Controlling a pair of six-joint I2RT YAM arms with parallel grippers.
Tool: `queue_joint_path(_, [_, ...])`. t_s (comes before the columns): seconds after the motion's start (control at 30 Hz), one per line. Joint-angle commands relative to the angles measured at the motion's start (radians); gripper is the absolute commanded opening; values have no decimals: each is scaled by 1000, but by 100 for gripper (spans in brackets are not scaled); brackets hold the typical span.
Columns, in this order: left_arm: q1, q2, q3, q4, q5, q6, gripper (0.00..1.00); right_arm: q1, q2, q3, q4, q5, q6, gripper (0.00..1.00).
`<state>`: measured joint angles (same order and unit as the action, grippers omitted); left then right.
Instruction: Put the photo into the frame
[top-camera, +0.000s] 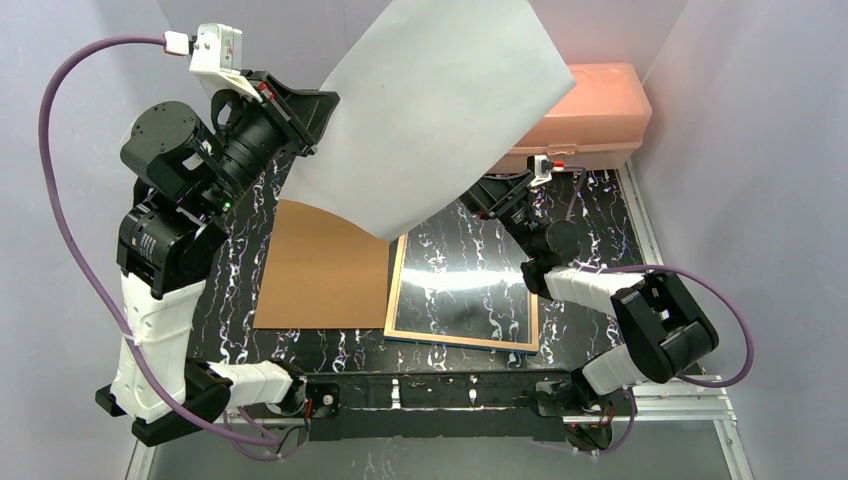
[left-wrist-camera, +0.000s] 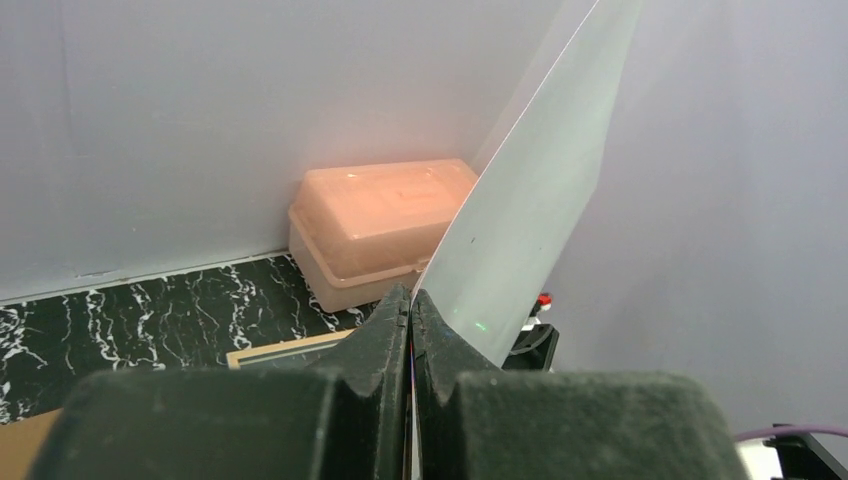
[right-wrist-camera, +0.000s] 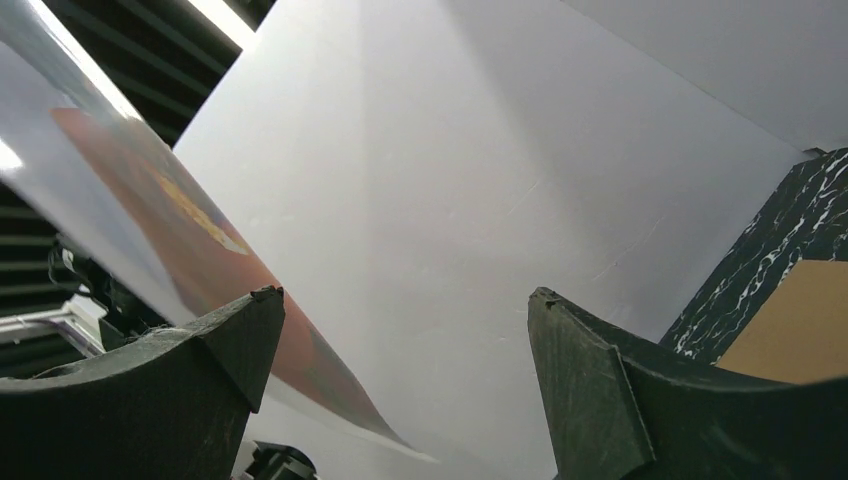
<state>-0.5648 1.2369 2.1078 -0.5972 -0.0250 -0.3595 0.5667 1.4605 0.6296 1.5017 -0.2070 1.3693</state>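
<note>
While the photo (top-camera: 430, 100) is hanging in the air across the upper centre of the overhead view, its white back facing that camera, we are judging the task to be about halfway: the print is off the table and in hand, but it is not yet in the frame (top-camera: 461, 341). We are pinching its left edge in the left gripper (left-wrist-camera: 410, 303), whose jaws are pressing fully together on the sheet, the paper rising towards the upper right of the left wrist view. The right gripper (right-wrist-camera: 405, 320) is standing wide open and holding nothing; in its wrist view the printed side, showing orange and red, is curving down from the upper left towards the lower centre, and we cannot tell whether it is touching that gripper. The frame is lying flat on the black marbled table (top-camera: 300, 345) in the lower centre of the overhead view, wood-coloured edge up, its pane bare, under the sheet's lower corner. The brown backing board (top-camera: 320, 265) is lying just to its left, and the pink box (top-camera: 600, 110) is sitting at the upper right. What is remaining, as we are reading it, is lowering the print, squaring it with the opening, laying it on the glass and letting go
</note>
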Motion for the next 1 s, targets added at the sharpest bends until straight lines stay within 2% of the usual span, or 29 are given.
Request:
queue_joint_path(0.0, [8,-21,-7,36,-89,-4,0,-2,-29,-15,279,87,95,99])
queue_joint_path(0.3, [13,-30,-34,33,-75,-29,0,-2,-23,67,279,66,107,97])
queue_joint_path(0.53, [14,-31,-28,38,-122,-1,0,0,-60,63,279,107,134,97])
queue_joint_path(0.7, [15,-25,-4,40,-200,87,0,-1,-73,89,272,122,193,97])
queue_joint_path(0.97, [14,-40,-61,44,-212,78,0,24,-84,139,204,108,166,96])
